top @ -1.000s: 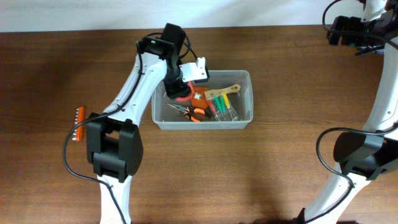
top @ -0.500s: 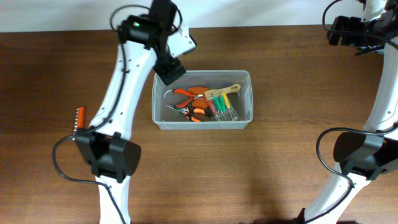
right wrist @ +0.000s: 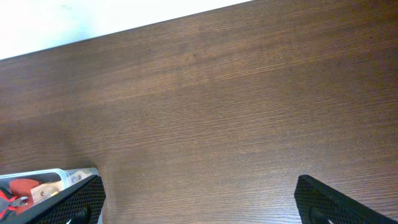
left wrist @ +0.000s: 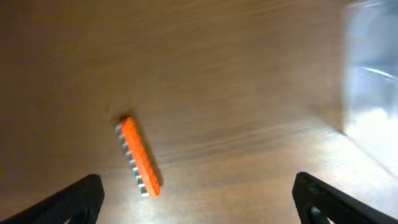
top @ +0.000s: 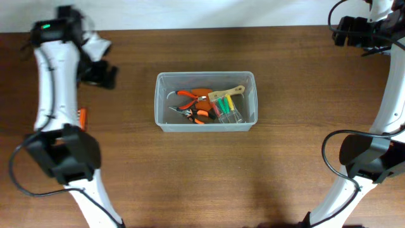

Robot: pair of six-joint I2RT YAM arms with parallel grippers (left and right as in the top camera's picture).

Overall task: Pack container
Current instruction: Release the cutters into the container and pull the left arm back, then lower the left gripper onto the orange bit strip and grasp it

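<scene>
Swung clear of the large translucent clear plastic container [top: 205,75] since half a second ago: left gripper [top: 101,75], now over bare dark brown wooden table [top: 285,164], fingers spread wide, nothing between them. Right gripper [top: 345,31] unchanged near the far table edge, likewise spread and empty. Open wood all round both. Container well off to the left gripper's right, blurred at the wrist view's edge; rimmed, round-cornered, holding orange-handled pliers [top: 193,95] and a small clear case of coloured bits [top: 229,107]. Just ahead of the left fingertips, leftward: an orange toothed strip [left wrist: 140,157], flat on the wood.
</scene>
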